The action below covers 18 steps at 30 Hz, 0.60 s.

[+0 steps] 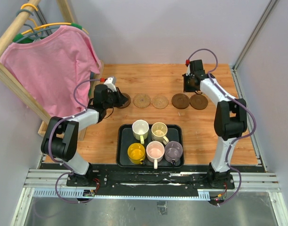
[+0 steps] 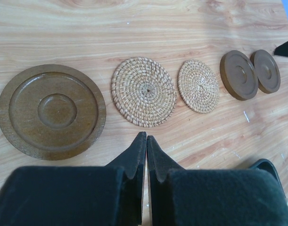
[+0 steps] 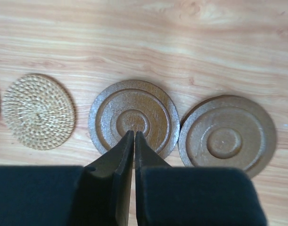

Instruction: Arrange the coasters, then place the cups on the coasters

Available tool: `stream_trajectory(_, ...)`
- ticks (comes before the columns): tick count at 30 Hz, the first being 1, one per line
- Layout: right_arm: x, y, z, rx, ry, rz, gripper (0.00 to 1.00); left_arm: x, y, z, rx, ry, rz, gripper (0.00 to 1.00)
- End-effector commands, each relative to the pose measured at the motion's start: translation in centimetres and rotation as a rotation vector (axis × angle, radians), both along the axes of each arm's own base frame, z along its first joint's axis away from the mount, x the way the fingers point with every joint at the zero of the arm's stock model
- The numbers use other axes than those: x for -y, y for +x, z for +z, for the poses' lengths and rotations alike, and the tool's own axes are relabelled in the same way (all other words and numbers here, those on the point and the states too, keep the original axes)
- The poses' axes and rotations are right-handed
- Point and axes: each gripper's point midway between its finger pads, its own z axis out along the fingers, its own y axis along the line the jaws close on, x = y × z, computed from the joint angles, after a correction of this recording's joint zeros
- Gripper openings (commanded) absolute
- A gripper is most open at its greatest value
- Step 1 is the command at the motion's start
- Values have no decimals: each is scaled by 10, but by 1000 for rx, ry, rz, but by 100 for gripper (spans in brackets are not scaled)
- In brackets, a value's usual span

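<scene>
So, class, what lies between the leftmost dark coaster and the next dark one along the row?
Two pale woven coasters, side by side, between the leftmost dark coaster and the next dark coaster; clearest in the left wrist view.

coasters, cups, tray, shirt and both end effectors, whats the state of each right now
coasters: five lying flat in a row on the table, all bare
tray: flat on the table, loaded
cups: five upright in the tray, none on a coaster
left end effector: shut, empty
right end effector: shut, empty, over a dark coaster
shirt: hanging up
</scene>
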Motion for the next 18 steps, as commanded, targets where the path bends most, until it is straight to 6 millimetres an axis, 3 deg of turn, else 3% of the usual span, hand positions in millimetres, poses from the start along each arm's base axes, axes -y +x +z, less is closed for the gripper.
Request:
stream_trajectory(1,21,3,32,81,-56,-38,6,3,8,33,97,2,-8,7)
stream_trajectory(11,74,-12,-7,-32,-57,-196,4,-1,1,29,92,14,-4,7)
stream_trajectory(18,99,-9,-18,-58,-43,-247,4,0,1,26,82,11,-4,7)
